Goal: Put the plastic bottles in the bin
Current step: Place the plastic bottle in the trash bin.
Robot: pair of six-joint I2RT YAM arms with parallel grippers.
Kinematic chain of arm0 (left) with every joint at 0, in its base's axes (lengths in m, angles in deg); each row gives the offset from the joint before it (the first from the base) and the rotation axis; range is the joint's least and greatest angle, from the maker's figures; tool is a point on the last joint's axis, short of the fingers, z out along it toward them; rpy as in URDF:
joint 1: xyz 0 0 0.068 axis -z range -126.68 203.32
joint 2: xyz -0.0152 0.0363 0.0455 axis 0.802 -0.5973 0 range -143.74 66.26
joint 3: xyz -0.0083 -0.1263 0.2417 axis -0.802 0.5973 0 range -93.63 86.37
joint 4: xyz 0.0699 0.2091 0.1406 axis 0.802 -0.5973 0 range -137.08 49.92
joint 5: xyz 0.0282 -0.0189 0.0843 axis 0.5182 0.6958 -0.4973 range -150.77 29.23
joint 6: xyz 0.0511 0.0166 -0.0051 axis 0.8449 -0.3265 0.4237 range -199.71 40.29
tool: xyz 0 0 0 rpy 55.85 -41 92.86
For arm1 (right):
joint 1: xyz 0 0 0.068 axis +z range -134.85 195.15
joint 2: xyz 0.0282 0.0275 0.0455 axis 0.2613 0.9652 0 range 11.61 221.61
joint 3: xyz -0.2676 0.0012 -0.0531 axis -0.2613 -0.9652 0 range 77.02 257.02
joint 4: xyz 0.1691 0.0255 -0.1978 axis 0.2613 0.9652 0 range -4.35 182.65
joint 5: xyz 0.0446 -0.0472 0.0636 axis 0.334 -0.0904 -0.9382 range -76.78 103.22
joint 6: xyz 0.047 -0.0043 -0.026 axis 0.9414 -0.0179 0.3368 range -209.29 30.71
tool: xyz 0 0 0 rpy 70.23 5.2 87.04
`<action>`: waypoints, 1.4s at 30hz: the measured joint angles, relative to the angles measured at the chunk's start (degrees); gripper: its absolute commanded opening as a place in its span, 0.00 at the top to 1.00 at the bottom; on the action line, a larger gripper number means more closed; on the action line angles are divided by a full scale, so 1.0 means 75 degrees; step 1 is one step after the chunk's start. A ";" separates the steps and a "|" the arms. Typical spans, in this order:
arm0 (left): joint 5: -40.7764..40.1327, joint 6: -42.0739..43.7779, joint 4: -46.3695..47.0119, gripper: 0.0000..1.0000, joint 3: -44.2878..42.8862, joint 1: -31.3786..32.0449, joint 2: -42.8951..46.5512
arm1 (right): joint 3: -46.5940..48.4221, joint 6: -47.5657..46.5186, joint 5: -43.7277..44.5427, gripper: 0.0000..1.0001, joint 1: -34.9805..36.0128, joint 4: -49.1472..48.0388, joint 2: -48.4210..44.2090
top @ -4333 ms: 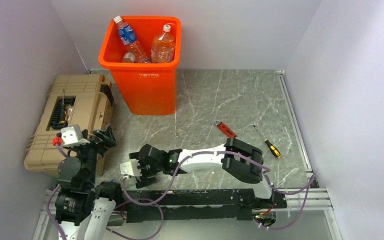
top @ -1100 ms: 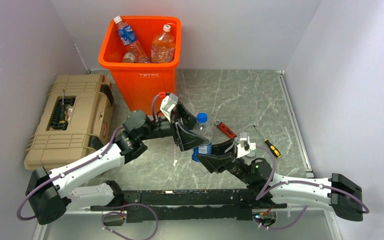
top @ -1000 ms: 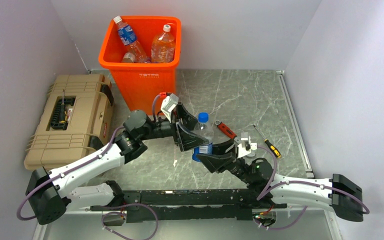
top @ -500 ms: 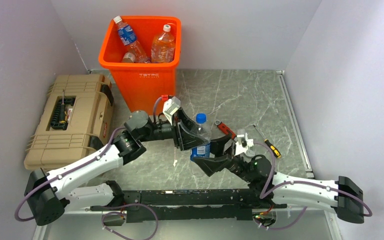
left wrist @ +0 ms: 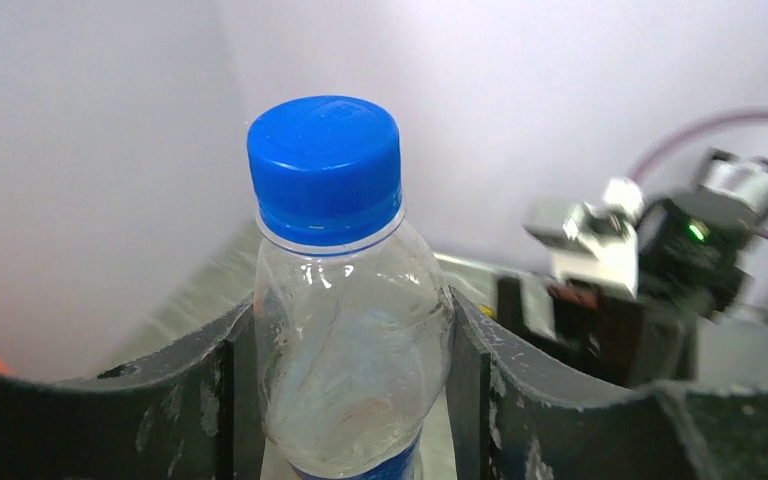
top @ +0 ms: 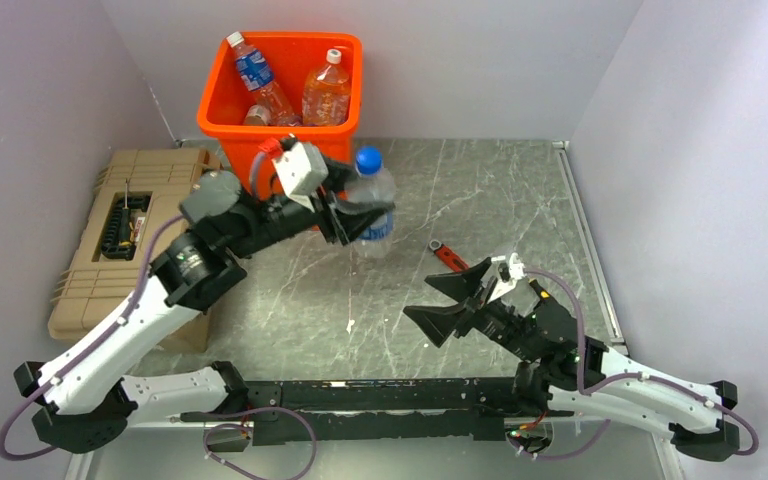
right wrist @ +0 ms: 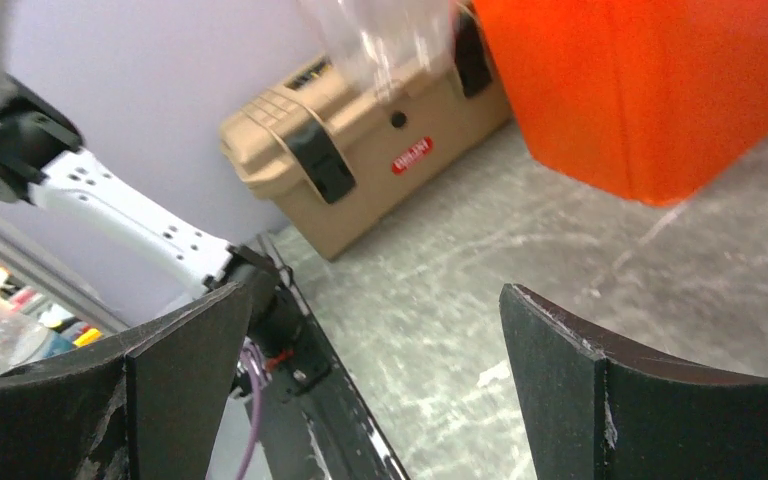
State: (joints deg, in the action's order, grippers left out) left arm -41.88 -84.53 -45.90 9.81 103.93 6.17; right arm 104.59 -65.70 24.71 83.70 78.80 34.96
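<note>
Bottle (left wrist: 345,300), clear and blue-capped, is clamped in left claw (top: 365,218); right claw (top: 420,298) spread.

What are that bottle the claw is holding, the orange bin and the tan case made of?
The bottle looks like thin clear plastic, glossy and dented, with a hard blue cap. The bin seems smooth, slightly shiny moulded plastic. The case appears to be matte ribbed plastic with black latches.

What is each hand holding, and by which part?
Left hand grips the clear blue-capped bottle by its upper body, below the cap. Right hand is open, holding nothing.
</note>
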 measured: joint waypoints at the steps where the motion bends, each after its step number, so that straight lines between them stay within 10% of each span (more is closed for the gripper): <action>1: -0.0251 0.0294 -0.0178 0.77 -0.0382 -0.0003 -0.0076 | 0.0003 0.0035 0.0076 0.00 0.0000 0.0219 -0.0050; 10: -0.2559 0.2279 -0.0495 0.79 -0.3386 -0.0970 -0.1679 | -0.0653 0.0431 0.0755 0.00 0.0000 0.0854 0.0166; 21: -0.2200 0.1064 -0.1014 0.75 -0.6758 -0.4406 -0.4931 | -0.0670 0.0405 0.0822 0.00 0.0000 0.1000 0.1134; 42: -0.2063 0.0391 -0.2157 0.76 -0.7172 -0.5062 -0.6883 | -0.0979 0.0399 0.1070 0.00 0.0000 0.1332 0.0373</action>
State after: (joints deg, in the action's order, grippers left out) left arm -57.35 -81.60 -62.07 -43.98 65.97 -45.46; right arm 97.24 -62.70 32.73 83.70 88.79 37.76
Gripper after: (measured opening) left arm 0.575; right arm 0.994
